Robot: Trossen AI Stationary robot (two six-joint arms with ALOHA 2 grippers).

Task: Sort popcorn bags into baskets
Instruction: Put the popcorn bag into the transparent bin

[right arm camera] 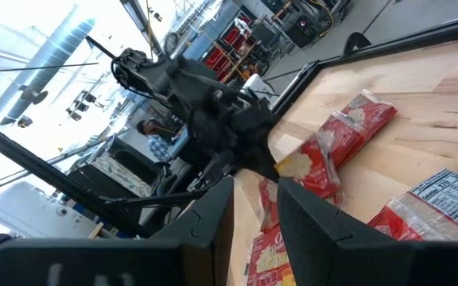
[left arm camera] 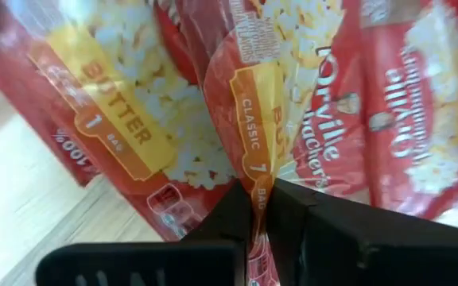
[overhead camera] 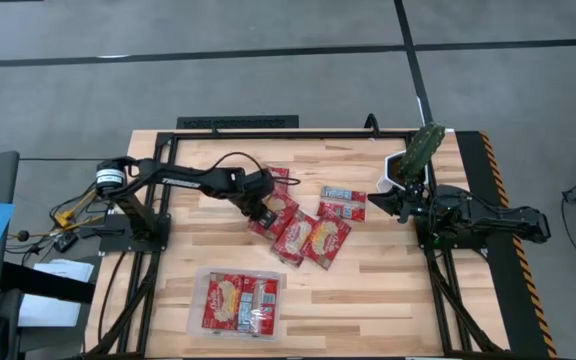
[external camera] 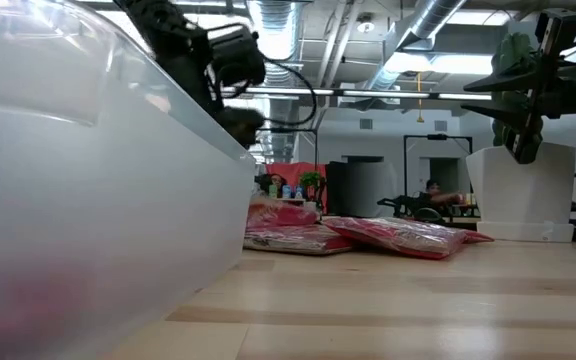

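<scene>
Several red and yellow popcorn bags (overhead camera: pixel 308 235) lie overlapping in a loose pile at mid-table, and more lie flat in the clear plastic tray (overhead camera: pixel 196 310) near the table's near edge. My left gripper (overhead camera: pixel 265 212) is over the left end of the pile, shut on one bag (left arm camera: pixel 277 95). My right gripper (overhead camera: pixel 400 208) hovers open above the table to the right of the pile, touching nothing; the low view shows it raised (external camera: pixel 524 145). The right wrist view looks between its fingers (right arm camera: pixel 257 214) at the left arm and the held bag (right arm camera: pixel 324 151). My left gripper pinches the popcorn bag between its two fingers on a raised crease of the film near the "classic" label (left arm camera: pixel 258 187). The fingers come from above, pointing down. The gripped end stands up off the pile (right arm camera: pixel 289 165) while the bag's other end (right arm camera: pixel 372 111) stays low on the table.
A white bowl with a green object (overhead camera: pixel 413 160) stands at the far right, just behind my right gripper. One bag (overhead camera: pixel 343 203) shows its pale label panel at the pile's right. The tray wall (external camera: pixel 88 200) fills the low view's left. Bare wood lies between pile and tray.
</scene>
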